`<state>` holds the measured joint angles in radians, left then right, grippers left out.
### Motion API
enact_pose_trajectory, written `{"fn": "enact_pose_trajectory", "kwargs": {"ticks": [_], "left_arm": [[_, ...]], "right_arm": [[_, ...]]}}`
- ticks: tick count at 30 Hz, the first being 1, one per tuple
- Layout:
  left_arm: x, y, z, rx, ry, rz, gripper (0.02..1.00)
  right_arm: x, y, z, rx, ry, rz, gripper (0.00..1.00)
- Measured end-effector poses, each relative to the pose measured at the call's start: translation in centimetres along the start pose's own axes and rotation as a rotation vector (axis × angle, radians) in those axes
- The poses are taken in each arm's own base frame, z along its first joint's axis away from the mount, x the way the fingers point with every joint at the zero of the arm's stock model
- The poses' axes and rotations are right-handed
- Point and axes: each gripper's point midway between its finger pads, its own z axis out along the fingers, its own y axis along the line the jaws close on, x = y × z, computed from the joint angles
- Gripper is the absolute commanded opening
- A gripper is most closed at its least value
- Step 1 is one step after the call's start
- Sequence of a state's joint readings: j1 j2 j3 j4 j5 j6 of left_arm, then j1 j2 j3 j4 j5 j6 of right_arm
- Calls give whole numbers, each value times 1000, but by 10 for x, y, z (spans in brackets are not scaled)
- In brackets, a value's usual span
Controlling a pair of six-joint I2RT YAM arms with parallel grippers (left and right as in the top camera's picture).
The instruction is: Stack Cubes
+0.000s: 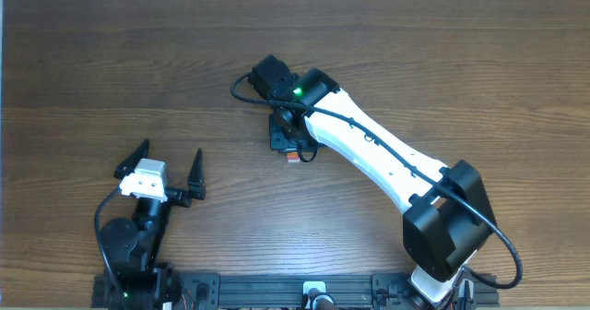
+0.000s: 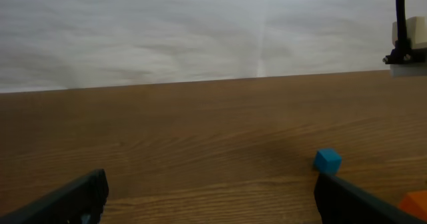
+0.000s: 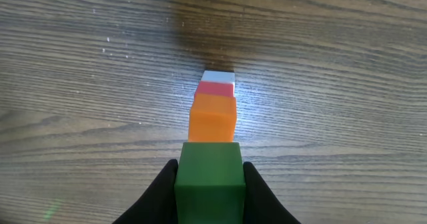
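Cubes, count: we log five, one of each colour: green, orange, red, white and blue. Grippers: two.

Nearest the right wrist camera, the green cube (image 3: 208, 181) sits pinched between the two fingers of the right gripper (image 3: 209, 167), one finger flat against each side face. Directly beyond it, along the fingers' line, we see the orange cube (image 3: 213, 117), then the red cube (image 3: 215, 88), then the white cube (image 3: 218, 77) lowest, on the table (image 1: 111, 52). The four read as one column. Its long axis is upright, in line with the downward-pointing gripper. The faces are roughly square to one another, and the lower three are shifted a touch to one side of the green. We cannot tell whether green touches orange. From above, the column stands near the middle of the table, under the head of the right arm (image 1: 369, 144), and a sliver of red and white shows beside it.

The left gripper (image 1: 171, 149) hangs close to its own base at the near left, fingers spread wide. Beyond it the blue cube (image 2: 327, 161) lies flat on the table, well apart from that gripper. An orange patch (image 2: 415, 203) peeks out behind one left finger; we cannot tell what it is. Farthest back, a pale wall (image 2: 167, 31) rises behind the table's far edge.
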<state>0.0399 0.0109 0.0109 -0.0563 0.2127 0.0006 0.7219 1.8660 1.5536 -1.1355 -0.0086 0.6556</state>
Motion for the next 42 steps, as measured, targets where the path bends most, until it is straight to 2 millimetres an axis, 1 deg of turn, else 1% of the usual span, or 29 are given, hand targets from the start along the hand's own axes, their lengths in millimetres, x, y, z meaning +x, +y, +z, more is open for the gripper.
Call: {"fn": "enact_pose_trajectory", "kwargs": {"ticks": [9,16,29,34,42], "left_arm": [[0,0,0,0,0,0,1000],[0,0,0,0,0,0,1000],[0,0,0,0,0,0,1000],[0,0,0,0,0,0,1000],[0,0,0,0,0,0,1000]], "right_arm": [[-2,1,2,-3,-3,6,12],[-4,4,13,-3,8,21,9],[-3,5,14,-6,11,26,9],[-2,4,20,7,27,27,12],[-2,4,21,8,28,29,12]]}}
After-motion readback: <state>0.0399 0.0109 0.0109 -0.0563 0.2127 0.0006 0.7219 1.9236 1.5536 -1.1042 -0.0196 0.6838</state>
